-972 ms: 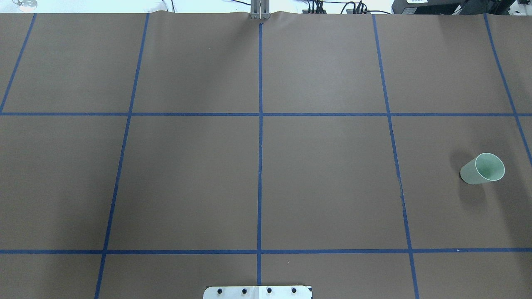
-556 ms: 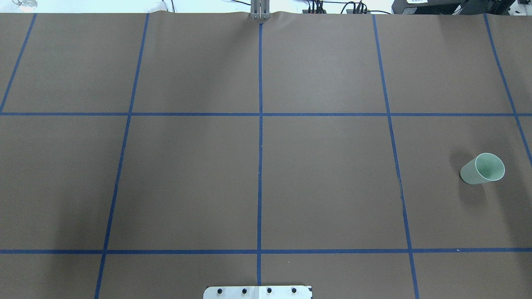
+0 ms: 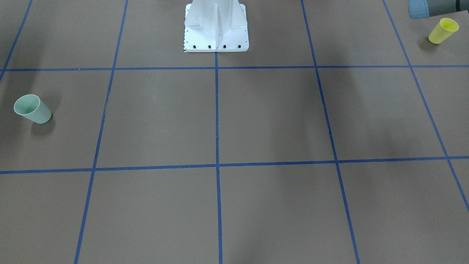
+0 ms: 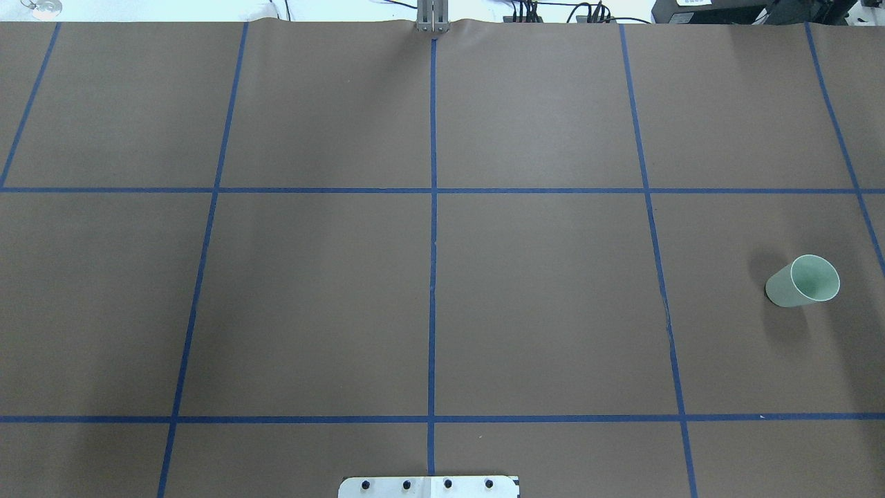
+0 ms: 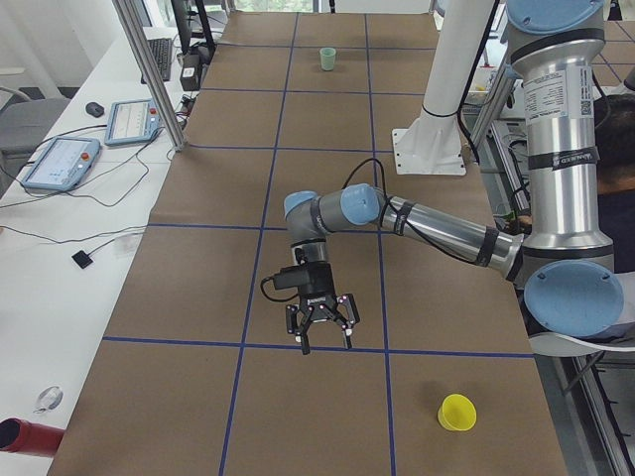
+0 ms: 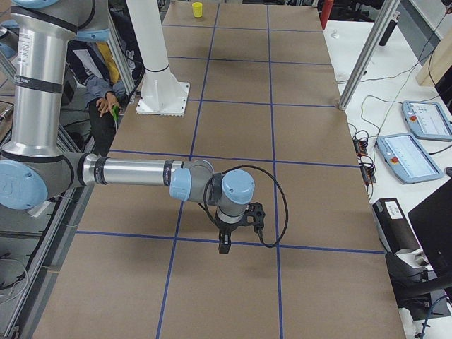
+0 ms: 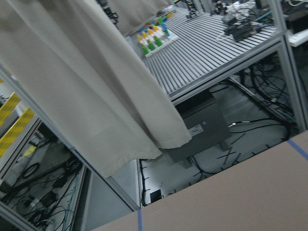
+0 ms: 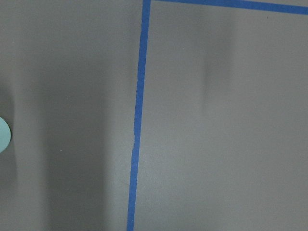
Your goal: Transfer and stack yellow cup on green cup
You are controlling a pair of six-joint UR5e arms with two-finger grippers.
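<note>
Table [image 4: 539, 304], covered in brown paper and divided into rectangles by blue tape lines [image 4: 432, 277], fills both the overhead and the front-facing view. Left arm [image 5: 437, 223], a silver tube with blue-grey joints, reaches out over the paper towards the table's left end. Right arm [image 6: 134, 171], of the same build, reaches out over the right end. White metal pedestal [image 3: 216, 25] is bolted at mid-table on the robot's side. A seated person [image 6: 106, 78] shows behind the robot in the right-side view. Two grey teach pendants [image 5: 62, 164] lie on the white side bench. Left gripper [image 5: 325, 345], black, two-fingered, is held tilted, well above the paper. It shows in the left-side view alone, its fingers parted wide. Right gripper [image 6: 224, 247], also black, points straight down beside a tape line. It shows in the right-side view alone, so its opening cannot be told. Yellow cup [image 3: 442, 31], a small tapered handleless plastic tumbler, stands mouth-up on the paper in the corner square at the robot's left, on the robot's side of the table, well apart from the left gripper. Green cup [image 4: 802, 281], a pale mint plastic tumbler of the same shape, stands mouth-up in the middle row at the table's right end, well apart from the right gripper. Neither cup touches a gripper.
</note>
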